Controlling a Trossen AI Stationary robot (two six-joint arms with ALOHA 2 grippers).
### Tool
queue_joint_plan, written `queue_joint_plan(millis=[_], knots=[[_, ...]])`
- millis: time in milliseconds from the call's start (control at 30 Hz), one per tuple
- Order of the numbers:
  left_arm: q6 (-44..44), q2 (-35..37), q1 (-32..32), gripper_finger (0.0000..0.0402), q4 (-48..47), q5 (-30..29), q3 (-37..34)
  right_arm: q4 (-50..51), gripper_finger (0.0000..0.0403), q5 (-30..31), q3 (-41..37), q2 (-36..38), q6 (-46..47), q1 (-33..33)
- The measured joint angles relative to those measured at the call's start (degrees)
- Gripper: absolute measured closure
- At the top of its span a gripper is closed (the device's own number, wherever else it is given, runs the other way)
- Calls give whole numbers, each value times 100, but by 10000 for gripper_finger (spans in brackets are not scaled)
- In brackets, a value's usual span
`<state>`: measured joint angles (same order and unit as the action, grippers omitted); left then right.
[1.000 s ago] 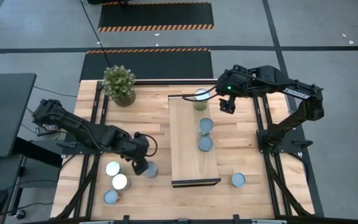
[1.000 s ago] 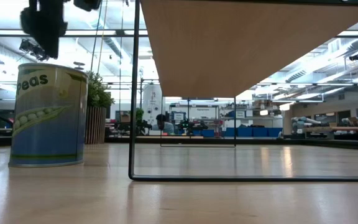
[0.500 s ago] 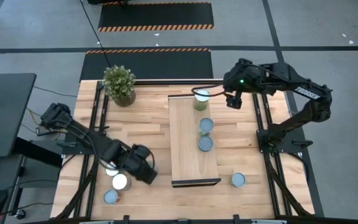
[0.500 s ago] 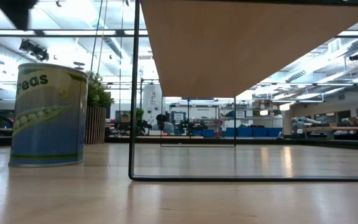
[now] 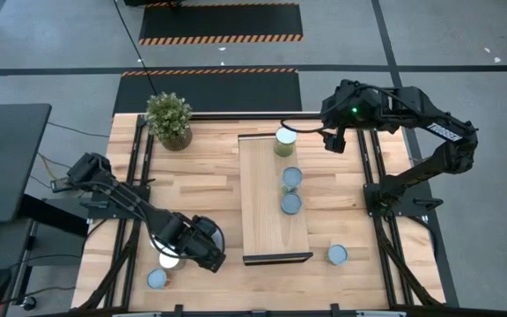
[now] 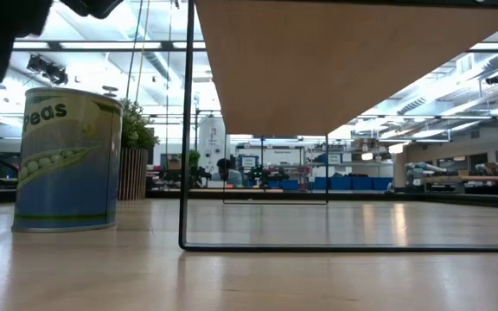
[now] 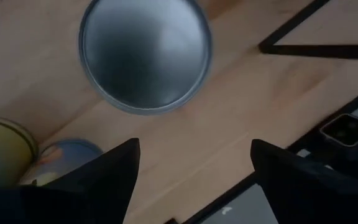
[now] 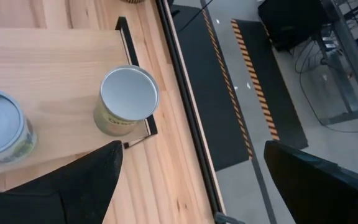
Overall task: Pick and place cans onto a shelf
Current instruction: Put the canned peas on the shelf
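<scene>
The shelf [image 5: 275,207] is a light-wood plank on a black frame in the middle of the table. Three cans stand on it: one at its far end [image 5: 284,141], also in the right wrist view [image 8: 128,99], and two mid-plank [image 5: 291,179] [image 5: 290,203]. My right gripper [image 5: 334,141] [image 8: 191,186] is open and empty, right of the far can. My left gripper [image 5: 208,251] [image 7: 194,155] is open, pointing down over the table left of the shelf's near end. A can's round top [image 7: 145,56] shows just beyond its fingers, untouched. That can stands upright on the table in the low view [image 6: 67,160].
More cans stand on the table at the near left [image 5: 169,258] [image 5: 157,279] and one at the near right [image 5: 337,254]. A potted plant [image 5: 168,119] stands at the far left. The shelf's black frame leg [image 6: 184,130] rises close beside the pea can.
My left gripper has gone toward the table's near edge, past the can left of the shelf, and its arm has swung round. My right gripper has risen a little, still to the right of the can at the shelf's far end.
</scene>
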<state>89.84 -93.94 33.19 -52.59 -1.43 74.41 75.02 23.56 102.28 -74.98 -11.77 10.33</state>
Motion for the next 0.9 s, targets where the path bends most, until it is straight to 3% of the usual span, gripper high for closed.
queue_joint_plan(millis=[367,900], knots=[[560,-104,-22,87,-267,36,-173,-126,3,-96,0,4,97,2],[538,-450,-229,87,102,-823,-209,-302,7,-126,0,2,164,0]])
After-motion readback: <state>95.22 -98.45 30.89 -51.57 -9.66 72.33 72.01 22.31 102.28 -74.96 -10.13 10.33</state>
